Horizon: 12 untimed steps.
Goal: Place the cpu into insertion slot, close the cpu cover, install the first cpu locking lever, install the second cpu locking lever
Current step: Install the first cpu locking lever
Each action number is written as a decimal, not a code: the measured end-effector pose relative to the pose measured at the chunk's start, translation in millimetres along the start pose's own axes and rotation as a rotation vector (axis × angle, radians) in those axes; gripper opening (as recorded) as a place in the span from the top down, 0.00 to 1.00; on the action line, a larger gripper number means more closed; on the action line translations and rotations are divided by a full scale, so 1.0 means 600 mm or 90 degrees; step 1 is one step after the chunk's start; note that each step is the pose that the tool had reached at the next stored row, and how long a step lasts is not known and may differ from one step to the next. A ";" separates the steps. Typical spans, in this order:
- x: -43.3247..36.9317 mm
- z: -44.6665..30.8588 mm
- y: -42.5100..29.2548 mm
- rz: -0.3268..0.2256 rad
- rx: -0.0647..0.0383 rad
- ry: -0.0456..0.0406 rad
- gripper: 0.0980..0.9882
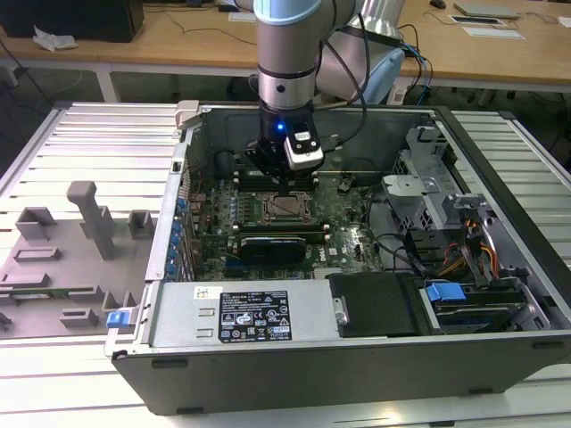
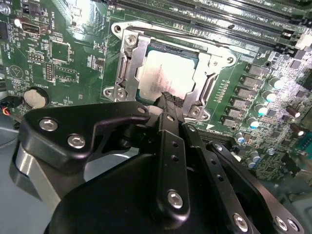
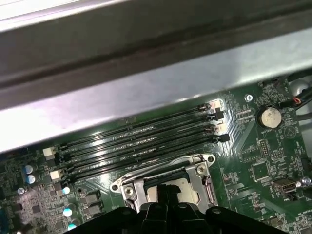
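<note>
- In the exterior view, the arm reaches straight down into the open computer case (image 1: 500,267) at the upper middle of the frame, with the gripper (image 1: 284,185) poised just above the insertion slot (image 1: 287,208) on the green motherboard (image 1: 352,234).
- In the second wrist view, the cpu (image 2: 168,73) lies flat inside the insertion slot (image 2: 127,63), in the upper middle of the frame; its pale metal top shows through the window of the cpu cover (image 2: 210,61), which lies down flat over it.
- The gripper (image 2: 168,100) has its black fingertips drawn together to a narrow point, and that point sits at the near edge of the cpu's top; whether it actually touches the chip I cannot tell. Nothing is gripped between the fingers.
- A thin metal lever rod (image 2: 195,36) runs along the far side of the cpu cover, just beside the memory slots (image 2: 219,14).
- In the first wrist view, the cpu (image 3: 183,186) and the cpu cover (image 3: 127,187) sit at the lower middle of the frame, directly beyond the gripper (image 3: 168,207), with long black memory slots (image 3: 141,141) just past them and the grey case wall (image 3: 146,87) across the upper frame.
- A round coin battery (image 3: 269,116) sits at the right.
</note>
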<state>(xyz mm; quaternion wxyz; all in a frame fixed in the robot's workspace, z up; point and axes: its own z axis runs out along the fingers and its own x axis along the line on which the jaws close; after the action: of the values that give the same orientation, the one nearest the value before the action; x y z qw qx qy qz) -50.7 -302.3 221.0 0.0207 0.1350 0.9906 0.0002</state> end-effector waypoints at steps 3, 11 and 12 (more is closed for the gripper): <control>-0.001 0.000 -0.003 -0.002 0.001 0.0013 0.99; -0.002 0.000 -0.022 -0.023 -0.002 -0.0012 0.99; -0.002 0.000 -0.022 -0.029 -0.002 -0.0013 0.99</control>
<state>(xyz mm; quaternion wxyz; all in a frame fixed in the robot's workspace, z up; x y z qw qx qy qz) -53.2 -315.2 220.7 0.0220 0.1124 0.9934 0.0012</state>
